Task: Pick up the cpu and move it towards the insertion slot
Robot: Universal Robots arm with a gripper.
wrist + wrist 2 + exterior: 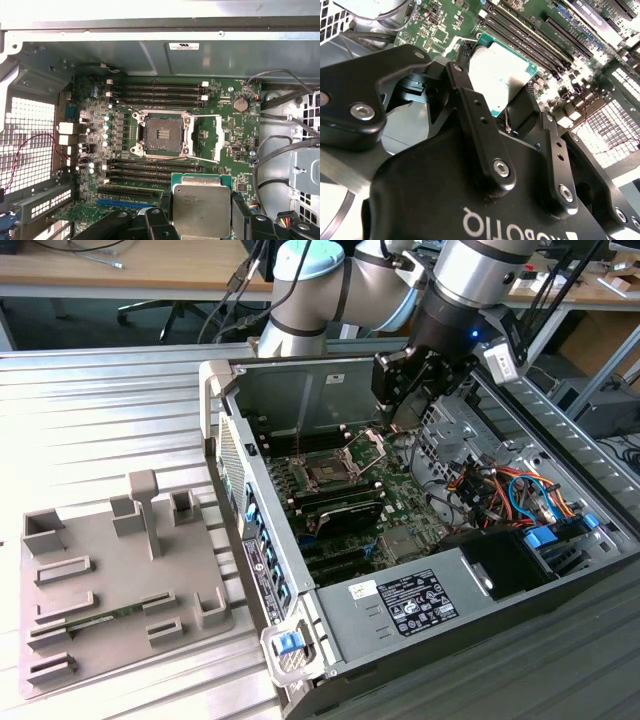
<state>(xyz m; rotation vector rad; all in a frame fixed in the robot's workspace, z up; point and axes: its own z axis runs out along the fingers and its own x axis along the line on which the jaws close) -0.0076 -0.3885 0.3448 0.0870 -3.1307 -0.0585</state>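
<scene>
On the exterior view's left we see a grey tray [120,590] on the table; right of it lies the open case [420,540]. Inside, the slot [328,472] sits open on the green board [400,500]. Above the case hangs the gripper [408,418], its jaws closed on the edges of the cpu [202,209], which is held just short of the slot [161,138] in the first wrist view.
</scene>
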